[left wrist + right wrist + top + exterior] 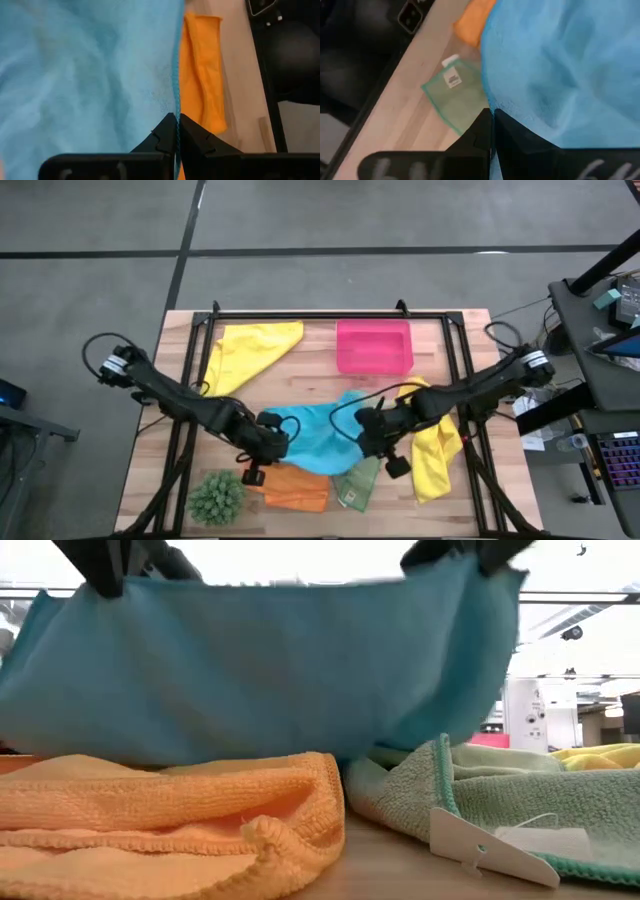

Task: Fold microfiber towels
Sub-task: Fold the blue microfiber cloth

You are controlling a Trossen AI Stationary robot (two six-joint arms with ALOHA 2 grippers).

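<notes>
My left gripper (176,120) is clamped on the hemmed edge of the blue towel (318,434), fingers pressed together with the cloth between them. My right gripper (491,116) pinches another edge of the same towel. In the low view the towel (260,670) hangs stretched between the 2 grippers, lifted above the table (150,455). I see the orange towel (292,486) lying bunched beneath it toward the near edge, with the green towel (358,483) just beside it, its white label showing. 1 yellow towel (437,448) lies under my right arm. The other yellow towel (252,348) sits at the far left, with the pink tray (374,346) beside it. A green plant ball (216,496) rests at the near left corner.
</notes>
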